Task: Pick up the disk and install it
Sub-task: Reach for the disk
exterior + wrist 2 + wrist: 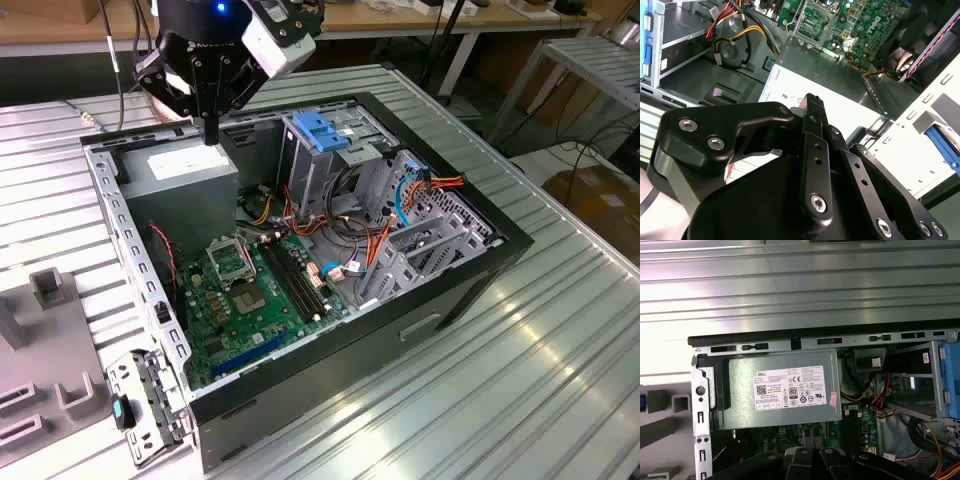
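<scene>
Blue-edged, probably the disk (944,146), well apart from gripper (812,102)

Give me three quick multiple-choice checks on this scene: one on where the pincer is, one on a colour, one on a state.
1. The pincer hangs above: A the grey box with the white sticker; B the motherboard; C the bare table.
2. The latch atop the metal cage is: A red; B light blue; C green.
3. The computer case is: A closed; B open, insides showing; C upside down.
Answers: A, the exterior view shows it over that box; B, its plastic is light blue; B, its inside lies exposed.
</scene>
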{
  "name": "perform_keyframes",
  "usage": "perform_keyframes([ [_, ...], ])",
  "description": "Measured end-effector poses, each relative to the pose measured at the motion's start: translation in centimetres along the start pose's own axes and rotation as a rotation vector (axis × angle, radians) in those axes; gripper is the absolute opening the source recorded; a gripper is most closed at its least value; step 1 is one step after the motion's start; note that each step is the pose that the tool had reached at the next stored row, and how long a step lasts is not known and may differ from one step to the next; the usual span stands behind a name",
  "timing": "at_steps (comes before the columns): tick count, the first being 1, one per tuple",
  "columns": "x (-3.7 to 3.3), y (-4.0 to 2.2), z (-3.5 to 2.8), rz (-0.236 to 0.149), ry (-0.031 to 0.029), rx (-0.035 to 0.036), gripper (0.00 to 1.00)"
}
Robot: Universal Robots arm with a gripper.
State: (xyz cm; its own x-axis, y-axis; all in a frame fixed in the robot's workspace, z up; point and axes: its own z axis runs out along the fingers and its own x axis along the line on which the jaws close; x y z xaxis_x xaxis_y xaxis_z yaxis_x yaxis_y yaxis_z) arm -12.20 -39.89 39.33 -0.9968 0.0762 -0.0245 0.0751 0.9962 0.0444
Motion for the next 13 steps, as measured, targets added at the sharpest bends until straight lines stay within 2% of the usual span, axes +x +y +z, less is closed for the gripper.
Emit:
perform_keyframes([
  [13,0.37,-0.03,-0.01,0.0,0.0,0.0,0.11],
])
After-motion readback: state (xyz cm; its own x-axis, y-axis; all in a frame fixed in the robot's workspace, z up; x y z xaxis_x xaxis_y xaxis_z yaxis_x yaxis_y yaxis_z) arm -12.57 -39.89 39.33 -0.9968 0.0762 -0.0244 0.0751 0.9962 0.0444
